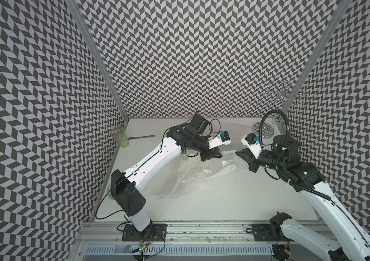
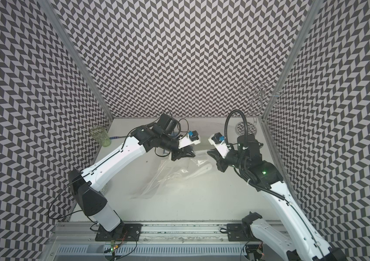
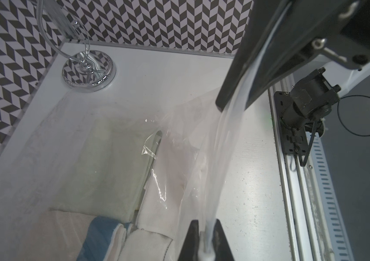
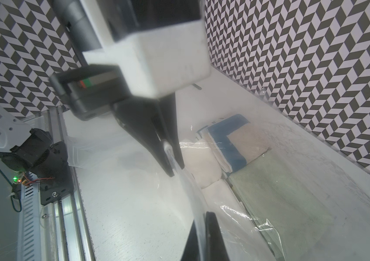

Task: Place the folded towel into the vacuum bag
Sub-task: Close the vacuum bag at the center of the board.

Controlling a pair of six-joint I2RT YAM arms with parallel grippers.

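Observation:
The vacuum bag (image 1: 190, 176) (image 2: 168, 178) is a large clear film. Its white edge strip (image 3: 224, 140) is lifted and stretched between both grippers above the table's middle. My left gripper (image 1: 219, 154) (image 3: 206, 239) is shut on one end of that strip. My right gripper (image 1: 238, 154) (image 4: 202, 237) is shut on the other end, tips a short gap from the left's. Folded towels show through the plastic: a white one (image 3: 154, 244) (image 4: 202, 162), a blue-edged one (image 4: 236, 144) and a pale green one (image 4: 281, 198). Whether they lie inside the bag or under it, I cannot tell.
A green glass (image 1: 118, 137) stands at the back left beside a thin stick (image 1: 142, 136). A chrome wire stand with a round base (image 1: 264, 131) (image 3: 89, 72) occupies the back right corner. A metal rail (image 1: 202, 228) runs along the table's front edge.

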